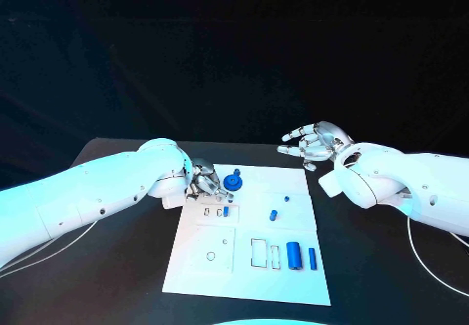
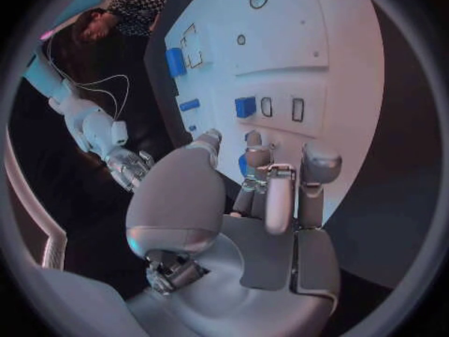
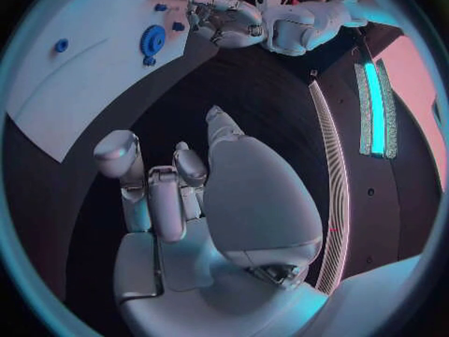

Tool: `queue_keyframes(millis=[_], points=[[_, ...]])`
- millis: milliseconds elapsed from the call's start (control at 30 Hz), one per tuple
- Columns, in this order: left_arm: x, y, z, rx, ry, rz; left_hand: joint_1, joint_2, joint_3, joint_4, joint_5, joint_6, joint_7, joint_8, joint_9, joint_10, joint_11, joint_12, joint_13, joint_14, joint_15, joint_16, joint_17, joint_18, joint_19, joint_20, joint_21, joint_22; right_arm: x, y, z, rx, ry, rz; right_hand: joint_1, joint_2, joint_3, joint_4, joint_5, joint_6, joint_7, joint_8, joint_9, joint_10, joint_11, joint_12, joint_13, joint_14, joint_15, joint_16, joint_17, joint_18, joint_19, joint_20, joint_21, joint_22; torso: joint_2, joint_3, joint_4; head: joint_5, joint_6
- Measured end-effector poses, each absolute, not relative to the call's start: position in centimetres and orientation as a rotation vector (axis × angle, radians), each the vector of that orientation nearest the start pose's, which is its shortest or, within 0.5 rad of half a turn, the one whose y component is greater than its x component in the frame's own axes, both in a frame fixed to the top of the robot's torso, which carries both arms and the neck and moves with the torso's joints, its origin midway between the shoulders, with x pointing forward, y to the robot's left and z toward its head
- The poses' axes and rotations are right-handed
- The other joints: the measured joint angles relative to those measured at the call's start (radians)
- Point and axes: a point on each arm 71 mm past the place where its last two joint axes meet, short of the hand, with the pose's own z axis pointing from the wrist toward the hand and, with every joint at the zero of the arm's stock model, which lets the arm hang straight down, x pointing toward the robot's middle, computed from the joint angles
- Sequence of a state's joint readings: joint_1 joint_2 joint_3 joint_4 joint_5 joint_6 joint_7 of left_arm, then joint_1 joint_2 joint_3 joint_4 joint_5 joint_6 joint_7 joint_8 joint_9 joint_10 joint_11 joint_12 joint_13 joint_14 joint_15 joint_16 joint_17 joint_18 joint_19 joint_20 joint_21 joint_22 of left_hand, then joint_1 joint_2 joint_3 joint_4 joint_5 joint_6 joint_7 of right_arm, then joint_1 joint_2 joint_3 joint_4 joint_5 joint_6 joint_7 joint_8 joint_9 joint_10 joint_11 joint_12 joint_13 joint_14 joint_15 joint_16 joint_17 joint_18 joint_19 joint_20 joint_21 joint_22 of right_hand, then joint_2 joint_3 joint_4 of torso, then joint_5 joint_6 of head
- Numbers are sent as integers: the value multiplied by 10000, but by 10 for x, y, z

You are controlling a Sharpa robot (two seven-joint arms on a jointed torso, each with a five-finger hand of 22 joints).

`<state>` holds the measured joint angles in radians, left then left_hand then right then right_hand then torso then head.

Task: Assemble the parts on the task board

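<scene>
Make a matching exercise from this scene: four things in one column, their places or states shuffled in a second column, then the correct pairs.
Things
1. left hand
2. right hand
3. blue gear
4. two blue cylinders lying flat

Places or states
A. side by side near the task board's near right corner
B. raised beyond the board's far right corner, fingers spread, holding nothing
C. over the board's far left corner, fingers above the board
D. on the board's far edge, just right of the left hand

Pairs: 1-C, 2-B, 3-D, 4-A
</scene>
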<state>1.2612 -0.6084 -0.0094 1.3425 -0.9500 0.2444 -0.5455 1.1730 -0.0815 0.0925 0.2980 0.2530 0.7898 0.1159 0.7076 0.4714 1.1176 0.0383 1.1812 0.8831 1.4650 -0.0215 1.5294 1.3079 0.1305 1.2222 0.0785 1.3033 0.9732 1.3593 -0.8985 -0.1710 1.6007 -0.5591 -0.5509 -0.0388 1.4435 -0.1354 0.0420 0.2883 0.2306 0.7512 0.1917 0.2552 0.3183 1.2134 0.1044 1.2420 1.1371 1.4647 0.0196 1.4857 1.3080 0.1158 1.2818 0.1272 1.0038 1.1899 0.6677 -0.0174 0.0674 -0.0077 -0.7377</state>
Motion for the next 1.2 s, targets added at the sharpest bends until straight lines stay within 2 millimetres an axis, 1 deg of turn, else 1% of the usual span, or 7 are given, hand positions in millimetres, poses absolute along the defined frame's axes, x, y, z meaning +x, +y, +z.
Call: queue_keyframes(millis=[100,167,467,700,800,1000,1200], points=[[512,143,-204,-1606,24229,-5098,0,0,0,0,0,0,0,0,0,0,0,0,15,0,0,40,0,0,36,36,0,27,488,-227,-156,7235,16243,9388,0,0,0,0,0,0,0,0,0,0,0,0,0,0,0,0,0,0,0,0,-36,-17,3,-4,0,1,-15],[512,142,-206,-1552,24316,-5010,0,0,0,0,0,0,0,0,0,-1,0,42,30,0,0,40,0,0,73,0,0,66,488,-227,-156,7241,16254,9379,0,0,0,0,0,0,0,0,0,0,0,0,0,0,0,0,-1,0,0,0,-36,-21,8,-6,1,1,-27],[513,139,-212,-1300,24666,-4738,0,0,1,0,0,0,0,0,12,31,31,40,65,0,0,39,-1,0,72,0,48,112,489,-226,-157,7255,16310,9347,0,0,4,4,0,-20,-21,0,-4,1,0,0,-5,0,0,0,-1,0,0,0,-64,-31,19,-18,-2,-13,-78],[512,137,-213,-1168,24831,-4720,-39,39,1,0,0,1,0,0,26,31,31,39,59,0,1,39,-1,0,108,36,65,156,490,-225,-157,7241,16357,9353,0,0,27,28,0,-35,-36,0,-9,1,1,0,-12,0,0,0,-2,0,0,0,-76,-44,22,-17,-7,-57,-104],[511,137,-214,-1113,24905,-4711,-39,40,1,0,0,1,0,0,26,31,30,39,39,0,0,39,-2,0,108,36,86,161,490,-224,-157,7233,16376,9360,0,-1,27,28,0,-35,-36,0,-9,1,0,0,-12,0,0,0,-3,-1,-35,37,-76,-58,22,-17,-6,-70,-132],[510,136,-218,-1019,25075,-4658,-39,40,1,0,0,1,0,-38,51,31,30,39,-35,0,1,39,-2,0,108,36,124,210,491,-224,-158,7221,16410,9335,-52,52,27,28,0,-35,-36,0,-9,1,0,0,-11,0,0,0,-3,-1,-35,36,-76,-58,20,-16,-5,-74,-170],[510,134,-219,-934,25188,-4679,44,122,1,0,59,1,0,-38,85,31,30,38,-40,0,1,39,-3,1,111,39,163,268,491,-223,-158,7216,16451,9277,-66,66,27,28,0,-35,-36,0,-9,1,1,0,-11,0,0,0,-4,-1,-35,36,-76,-58,13,-12,-17,-67,-185]])
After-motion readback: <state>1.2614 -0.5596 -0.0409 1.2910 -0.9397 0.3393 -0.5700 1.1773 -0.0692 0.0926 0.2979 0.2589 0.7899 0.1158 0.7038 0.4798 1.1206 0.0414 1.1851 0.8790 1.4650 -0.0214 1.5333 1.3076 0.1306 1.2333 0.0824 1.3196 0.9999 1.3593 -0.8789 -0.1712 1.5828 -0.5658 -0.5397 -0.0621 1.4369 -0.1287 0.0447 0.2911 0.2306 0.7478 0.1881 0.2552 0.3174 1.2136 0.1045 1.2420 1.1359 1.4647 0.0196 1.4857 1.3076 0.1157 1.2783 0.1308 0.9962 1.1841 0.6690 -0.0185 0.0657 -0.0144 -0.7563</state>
